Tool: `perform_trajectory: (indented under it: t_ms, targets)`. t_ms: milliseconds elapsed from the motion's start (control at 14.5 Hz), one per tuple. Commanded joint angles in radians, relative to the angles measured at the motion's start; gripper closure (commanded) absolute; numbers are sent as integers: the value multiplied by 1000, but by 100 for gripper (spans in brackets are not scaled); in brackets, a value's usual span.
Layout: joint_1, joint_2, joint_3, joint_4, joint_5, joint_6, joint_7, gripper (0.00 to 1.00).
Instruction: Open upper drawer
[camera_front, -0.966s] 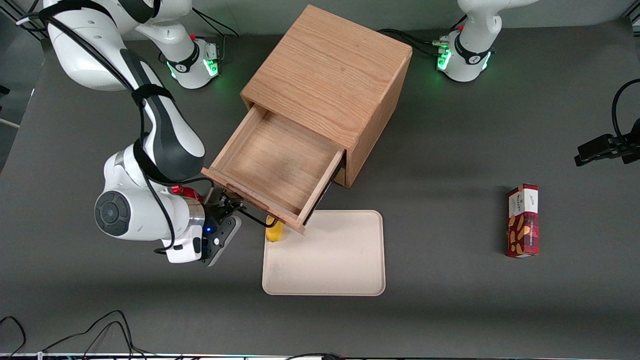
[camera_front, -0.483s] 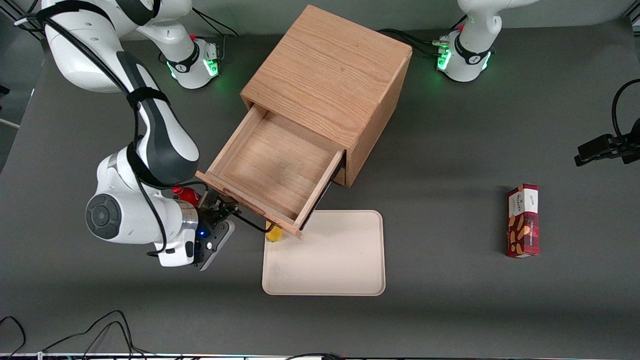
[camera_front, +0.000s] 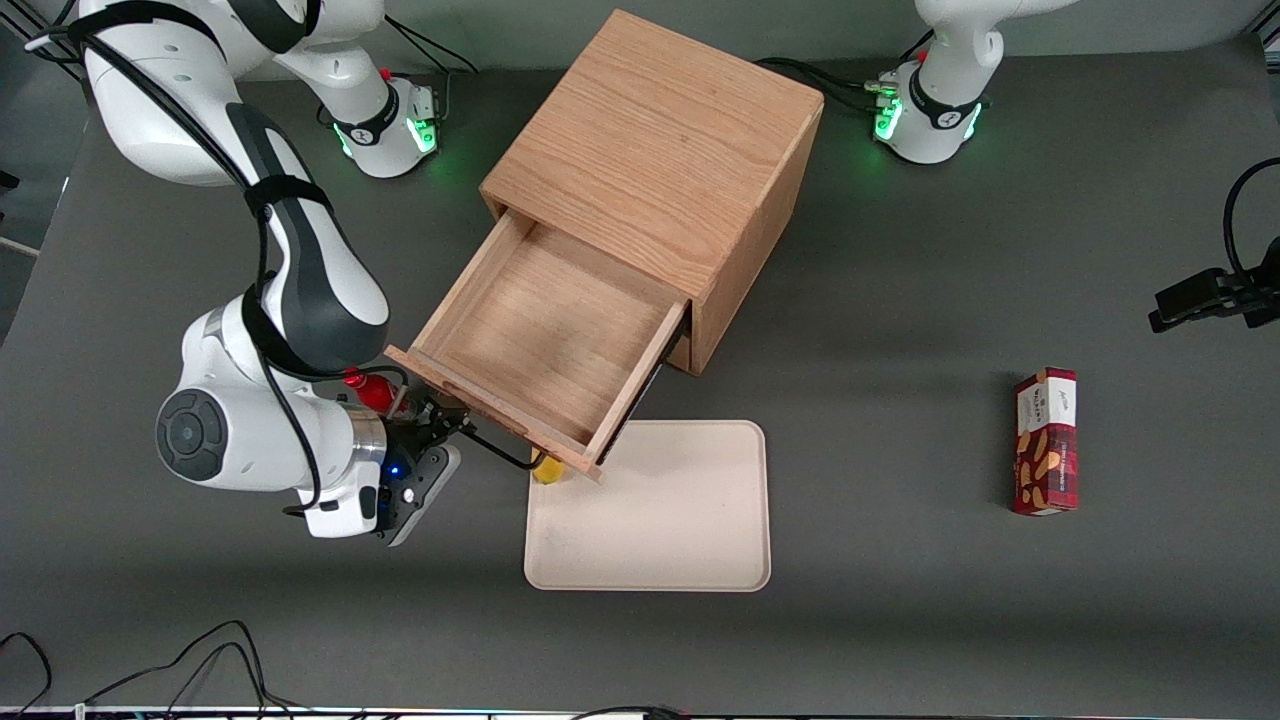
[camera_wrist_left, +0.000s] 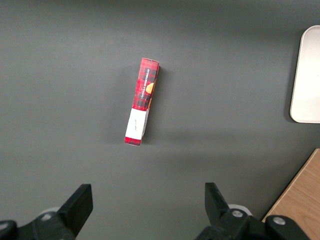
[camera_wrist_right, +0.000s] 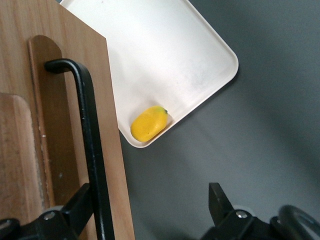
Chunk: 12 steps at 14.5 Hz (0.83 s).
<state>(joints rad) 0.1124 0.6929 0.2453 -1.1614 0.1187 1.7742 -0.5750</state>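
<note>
Tool (camera_front: 440, 418) apparently hooks upper drawer (camera_front: 540, 340) handle (camera_wrist_right: 92, 145).

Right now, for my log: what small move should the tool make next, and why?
Probably slip the open tool, now at the handle, free: the upper drawer already stands far out of the cabinet, its bottom showing.

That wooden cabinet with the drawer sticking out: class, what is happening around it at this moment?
The right arm's pincer is at the black handle of the upper drawer of the cabinet. The drawer is pulled well out and looks bare inside. Its front corner overhangs a cream tray, where a small yellow fruit lies in a corner. A red box lies toward the parked arm's end of the table.
</note>
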Motion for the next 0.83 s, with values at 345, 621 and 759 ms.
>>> perform_trajectory:
  t_ms: [345,621,759]
  targets:
    - [-2,-93,-14,92,-5,-209,0,0]
    - [-97,-286,-12,-21,-14,-311,6,0]
    - [-154,-407,-12,-131,-17,-311,26,0]
